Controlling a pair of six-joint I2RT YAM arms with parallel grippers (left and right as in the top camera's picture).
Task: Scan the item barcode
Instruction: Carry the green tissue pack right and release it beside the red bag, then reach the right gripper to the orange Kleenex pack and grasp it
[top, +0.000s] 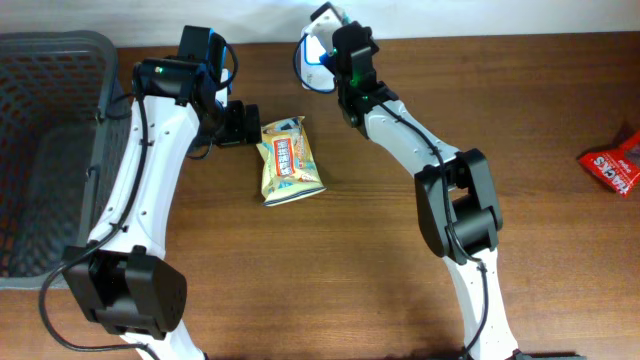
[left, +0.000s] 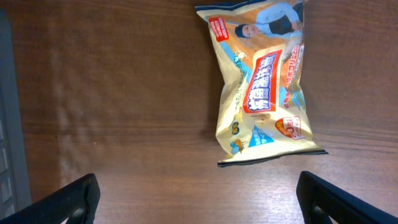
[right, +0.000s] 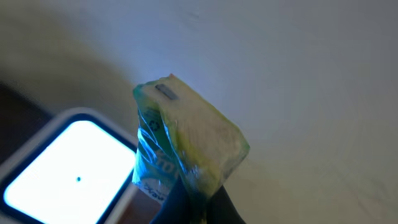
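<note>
A: Which step, going by the views?
B: Looks like the scan itself. Holding a small green-and-yellow packet (right: 186, 140) pinched tight in the right jaws, up off the surface (top: 380, 290), at the far edge.
A: Near the reader?
B: Just beside a scanner (right: 68, 177) with a lit white window, low and left in the right wrist view. Cannot tell whether touching or apart. No barcode to be found on the face showing, only a small grey mark near the top edge, too blurred to read.
A: And the left side?
B: Found the left jaws spread wide, gripping nothing, hanging over a snack bag (left: 264, 81) lying flat on the surface. Not touching it. Also logged a grey basket (top: 45, 150) at the left edge and a red packet (top: 612, 168) far right, well apart from the rest.
A: Next move?
B: Probably moving the packet away from the lit window, then letting it go on the table to the right. Calls for a short carry, then a loosening of the pinch. Worth guarding against glare or a fold spoiling the read.
A: Risk?
B: Slipping, perhaps, with a grip on one end only, judging by the right wrist view.
</note>
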